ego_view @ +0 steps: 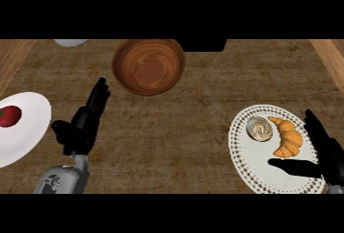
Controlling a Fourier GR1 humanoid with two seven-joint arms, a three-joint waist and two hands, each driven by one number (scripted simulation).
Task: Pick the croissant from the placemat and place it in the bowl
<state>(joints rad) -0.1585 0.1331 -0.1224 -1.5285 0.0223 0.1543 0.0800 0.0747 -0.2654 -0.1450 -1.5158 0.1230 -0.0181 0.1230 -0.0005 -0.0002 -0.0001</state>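
An orange croissant point(287, 137) lies on the white lace-edged placemat point(259, 173) at the right, next to a small round pastry point(260, 129). My right hand point(326, 152) is open just right of the croissant, fingers straight along its far side and thumb reaching under its lower end, holding nothing. The brown wooden bowl point(149, 66) stands at the top centre with nothing in it. At the left my left hand point(84, 124) rests open over the counter, fingers pointing up.
A white plate point(27, 132) with a red fruit point(8, 116) sits at the left edge. A pale dish point(70, 42) peeks in at the top left and a dark object point(204, 44) at the top, right of the bowl. Wooden strips border both sides.
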